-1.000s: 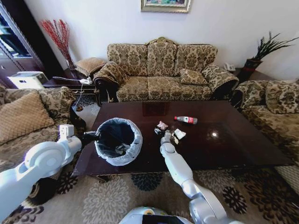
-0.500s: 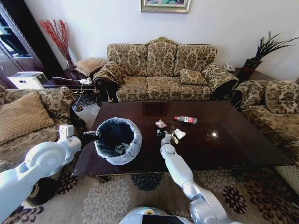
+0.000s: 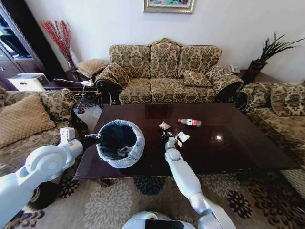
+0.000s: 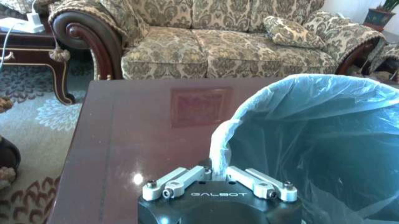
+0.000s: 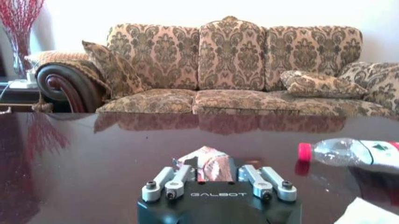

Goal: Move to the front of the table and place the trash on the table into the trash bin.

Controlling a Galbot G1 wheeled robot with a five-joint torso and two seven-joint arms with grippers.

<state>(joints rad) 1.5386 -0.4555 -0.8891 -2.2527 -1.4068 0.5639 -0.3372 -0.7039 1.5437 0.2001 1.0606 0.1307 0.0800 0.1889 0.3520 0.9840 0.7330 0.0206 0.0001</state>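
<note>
Living-room table: my right gripper has advanced to the pinkish scrap, jaws apart, apparently bracketing it—pickup imminent. Left gripper stays clamped on trash bin rim.

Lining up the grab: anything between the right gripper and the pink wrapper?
Nothing: the right wrist view shows the pink wrapper right between the right gripper's open fingers.

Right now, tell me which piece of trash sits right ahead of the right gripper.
The pinkish crumpled scrap, directly before the right gripper; the bottle and white scrap lie aside.
</note>
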